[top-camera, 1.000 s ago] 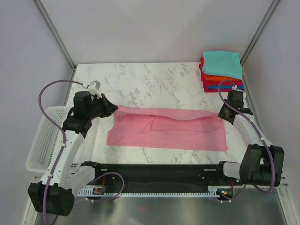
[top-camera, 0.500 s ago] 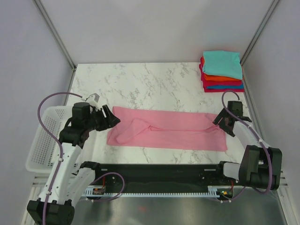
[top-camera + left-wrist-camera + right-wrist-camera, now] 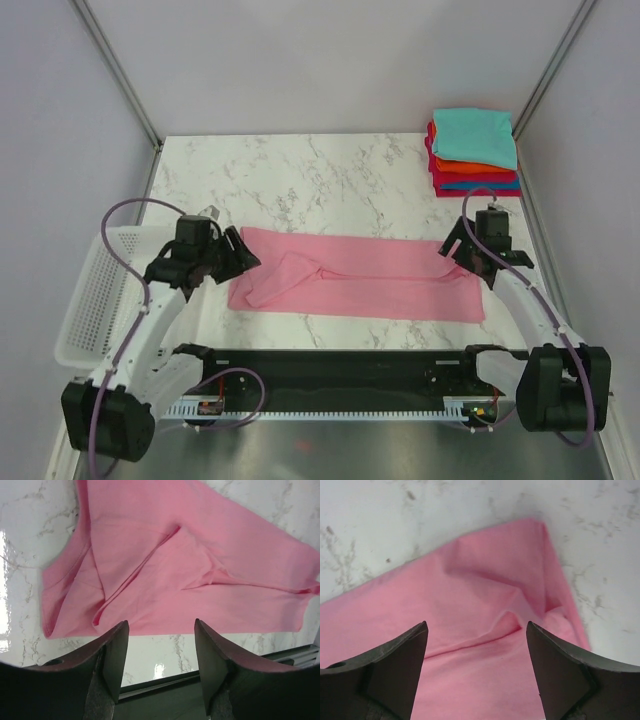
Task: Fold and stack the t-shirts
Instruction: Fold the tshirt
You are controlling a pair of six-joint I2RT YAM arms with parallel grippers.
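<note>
Top external: left gripper [image 3: 244,258] and right gripper [image 3: 455,249] are hovering, jaws spread, above opposite short edges of the pink shirt [image 3: 370,282], marble tabletop [image 3: 300,180] stretching beyond.

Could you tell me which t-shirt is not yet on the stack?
The pink t-shirt: it lies spread out alone, while the others sit folded in the far-right stack.
</note>
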